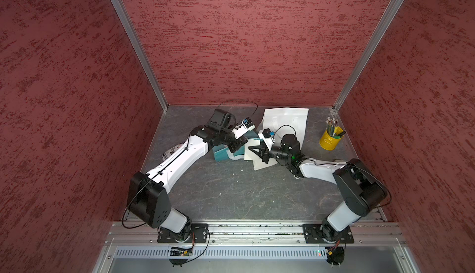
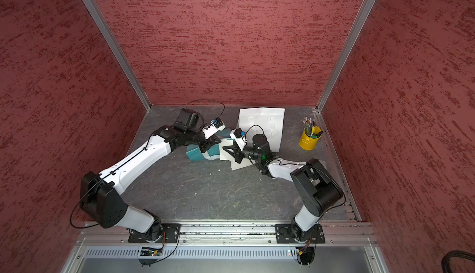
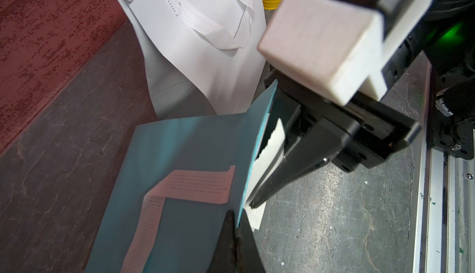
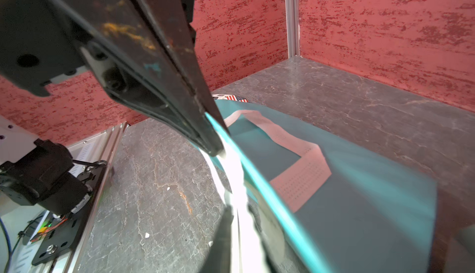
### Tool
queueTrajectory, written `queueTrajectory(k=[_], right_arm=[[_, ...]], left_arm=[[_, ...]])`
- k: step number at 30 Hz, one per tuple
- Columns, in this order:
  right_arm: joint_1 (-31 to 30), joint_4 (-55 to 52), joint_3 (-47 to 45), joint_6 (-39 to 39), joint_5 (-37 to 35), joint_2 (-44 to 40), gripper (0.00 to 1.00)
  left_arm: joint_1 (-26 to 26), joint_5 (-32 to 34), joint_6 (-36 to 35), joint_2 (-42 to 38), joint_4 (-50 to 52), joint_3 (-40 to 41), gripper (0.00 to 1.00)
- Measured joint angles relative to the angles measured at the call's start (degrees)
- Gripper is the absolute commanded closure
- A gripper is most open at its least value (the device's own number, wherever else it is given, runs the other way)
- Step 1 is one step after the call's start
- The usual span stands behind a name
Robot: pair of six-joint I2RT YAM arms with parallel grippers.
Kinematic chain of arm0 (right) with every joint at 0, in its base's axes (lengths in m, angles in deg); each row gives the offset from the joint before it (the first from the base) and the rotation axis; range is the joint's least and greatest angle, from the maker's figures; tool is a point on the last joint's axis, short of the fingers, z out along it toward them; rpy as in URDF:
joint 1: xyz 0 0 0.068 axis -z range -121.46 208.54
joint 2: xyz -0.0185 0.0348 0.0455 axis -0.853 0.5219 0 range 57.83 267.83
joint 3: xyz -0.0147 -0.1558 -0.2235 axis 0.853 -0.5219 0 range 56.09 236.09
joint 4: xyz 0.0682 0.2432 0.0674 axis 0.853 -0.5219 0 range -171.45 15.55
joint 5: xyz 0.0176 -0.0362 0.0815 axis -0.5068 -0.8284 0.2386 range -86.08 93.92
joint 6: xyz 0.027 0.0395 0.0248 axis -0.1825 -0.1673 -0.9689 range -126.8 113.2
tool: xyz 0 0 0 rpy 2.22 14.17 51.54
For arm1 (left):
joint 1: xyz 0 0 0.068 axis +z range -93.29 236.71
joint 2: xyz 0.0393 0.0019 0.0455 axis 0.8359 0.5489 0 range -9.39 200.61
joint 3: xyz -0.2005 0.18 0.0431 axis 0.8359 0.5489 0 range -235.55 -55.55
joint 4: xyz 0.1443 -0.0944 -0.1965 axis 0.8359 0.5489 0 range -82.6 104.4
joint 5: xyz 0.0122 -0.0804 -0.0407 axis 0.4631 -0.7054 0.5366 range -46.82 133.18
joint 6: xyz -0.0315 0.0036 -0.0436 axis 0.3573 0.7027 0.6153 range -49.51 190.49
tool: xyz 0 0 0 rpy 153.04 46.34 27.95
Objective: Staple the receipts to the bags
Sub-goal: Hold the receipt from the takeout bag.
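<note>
1. Bench (image 1: pixel 231 194). Grey, stone-patterned top. Both arms are bolted along its front edge.
2. Left arm (image 1: pixel 180 158). Elbow stands over the front-left corner. White forearm reaches diagonally toward the middle of the back edge, wrist bent down.
3. Right arm (image 1: pixel 318 170). Shoulder folded above the front-right corner. Forearm runs low and leftward to the bench's centre, wrist roughly level.
4. White bag (image 1: pixel 285 120). Flat by the back edge, right of centre, with a handle lying on its upper face. Its front part lies under the right wrist.
5. Teal bag (image 1: pixel 222 154). Centre of the bench toward the back, just left of the white bag, pale handle facing up. The edge toward the white bag is lifted off the bench.
6. Left claw (image 3: pixel 235 216). Clamped tight on the lifted edge of the teal bag.
7. Right claw (image 4: pixel 222 179). Points left at that same edge, fingers parted. The receipt passes between them. Its tips are just beside the left claw.
8. Yellow cup (image 1: pixel 327 140). Full of pencils, near the back-right corner, well apart from both claws.
9. Receipt (image 3: pixel 272 145). White slip with a ragged top, standing against the lifted teal edge.
10. Flat white sheet (image 1: pixel 259 166). On the bench below the right claw. Cannot tell whether it is a second receipt.
11. Small patterned item (image 1: pixel 168 154). Near the left edge, under the left forearm, too hidden to name.
</note>
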Motion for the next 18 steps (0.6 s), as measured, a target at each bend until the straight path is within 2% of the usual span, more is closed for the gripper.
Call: queueTrajectory(k=[3, 6, 11, 15, 18], right_arm=[[0.02, -0.76, 0.0, -0.13, -1.11, -0.26, 0.48], [0.07, -1.86, -0.72, -0.22, -2.93, -2.29, 0.4], [1.53, -9.51, -4.0, -0.11, -9.2, -14.58, 0.18], [2.73, -21.22, -3.52, -0.17, -17.31, -25.22, 0.17], [3.76, -33.4, -1.62, -1.09, -23.47, -29.88, 0.17]], left_arm=[[0.02, 0.17, -0.11, -0.02, -0.2, 0.0, 1.0], [0.26, 0.35, -0.11, -0.02, -0.33, 0.02, 1.0], [0.68, 0.37, -0.09, -0.15, -1.2, 0.42, 1.0], [0.81, 0.39, -0.07, -0.7, -1.97, 1.25, 1.0], [0.96, 0.61, -0.02, -1.68, -3.08, 2.56, 1.0]])
